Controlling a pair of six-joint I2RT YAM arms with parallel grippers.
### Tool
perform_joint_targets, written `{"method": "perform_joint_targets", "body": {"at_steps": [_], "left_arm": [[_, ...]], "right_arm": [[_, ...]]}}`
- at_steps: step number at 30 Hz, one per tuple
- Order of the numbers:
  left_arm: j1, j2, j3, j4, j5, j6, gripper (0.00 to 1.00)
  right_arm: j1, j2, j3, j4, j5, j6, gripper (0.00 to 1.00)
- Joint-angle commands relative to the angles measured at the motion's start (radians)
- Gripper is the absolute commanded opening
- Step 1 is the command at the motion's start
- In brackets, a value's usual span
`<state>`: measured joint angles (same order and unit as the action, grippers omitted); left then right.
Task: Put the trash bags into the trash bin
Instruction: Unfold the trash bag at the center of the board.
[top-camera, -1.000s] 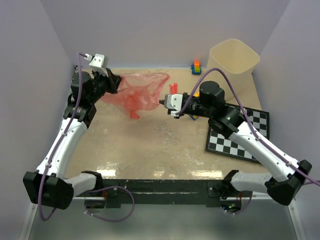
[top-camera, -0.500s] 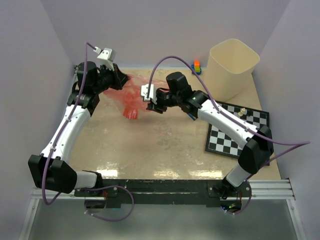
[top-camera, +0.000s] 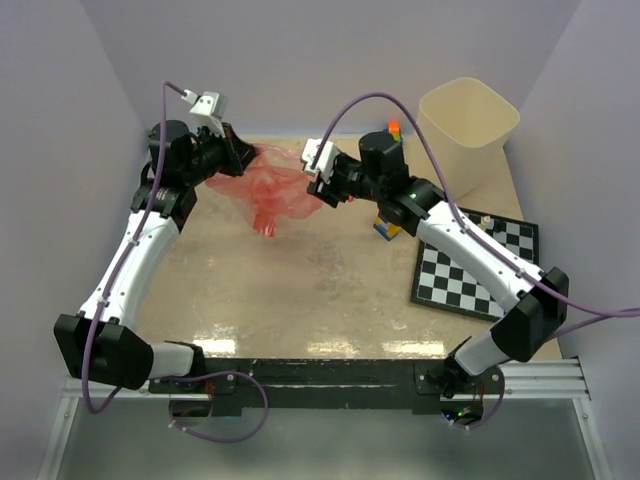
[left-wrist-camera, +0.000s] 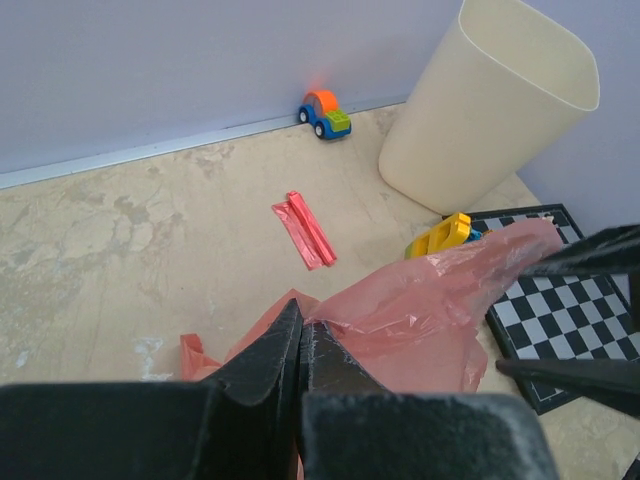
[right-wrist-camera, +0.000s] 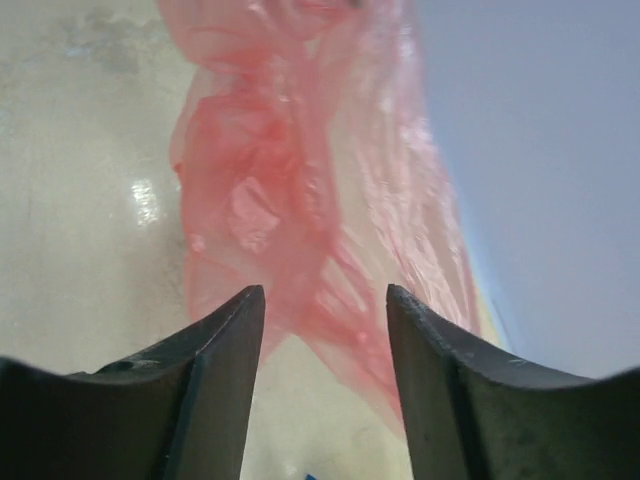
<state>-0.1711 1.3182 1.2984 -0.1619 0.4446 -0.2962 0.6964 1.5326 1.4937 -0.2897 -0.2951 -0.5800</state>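
1. The left arm (top-camera: 140, 255) stretches toward the far-left corner. The left gripper (top-camera: 240, 158) is pinched tight on the crinkly translucent red plastic sack (top-camera: 272, 190), which hangs from it.
2. The right arm (top-camera: 470, 245) bends inward. The right gripper (right-wrist-camera: 325, 300) is parted and faces the sack's other edge.
3. The cream-beige tapered plastic bin (top-camera: 466, 125) stands at the far right, well apart.

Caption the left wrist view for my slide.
Left gripper shut on a crinkly red trash bag; folded red strip and beige bin beyond.
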Motion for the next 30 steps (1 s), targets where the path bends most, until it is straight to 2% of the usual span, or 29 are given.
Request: {"method": "perform_joint_targets", "body": {"at_steps": [1, 6, 14, 20, 21, 26, 30], "left_arm": [[0.002, -0.047, 0.019, 0.010, 0.040, -0.009, 0.00], [0.004, -0.053, 0.022, 0.024, 0.055, -0.023, 0.00], [0.002, -0.050, 0.032, 0.019, 0.062, -0.023, 0.00], [0.002, -0.054, 0.021, 0.005, 0.025, -0.014, 0.00], [0.004, -0.057, 0.019, 0.004, 0.017, -0.012, 0.00], [0.004, -0.057, 0.012, 0.013, 0.019, -0.018, 0.00], [0.004, -0.047, 0.007, 0.032, 0.039, -0.037, 0.00]], "right_arm": [[-0.012, -0.057, -0.019, 0.101, 0.039, 0.008, 0.60], [-0.014, 0.018, 0.022, 0.040, -0.045, 0.014, 0.63], [-0.012, 0.098, 0.051, 0.070, -0.121, 0.088, 0.67], [-0.012, 0.101, 0.074, 0.064, -0.191, 0.080, 0.52], [-0.011, 0.090, 0.077, 0.061, -0.200, 0.075, 0.52], [-0.009, 0.032, 0.044, 0.098, -0.207, 0.088, 0.64], [-0.006, 0.058, 0.031, 0.138, -0.191, 0.092, 0.65]]}}
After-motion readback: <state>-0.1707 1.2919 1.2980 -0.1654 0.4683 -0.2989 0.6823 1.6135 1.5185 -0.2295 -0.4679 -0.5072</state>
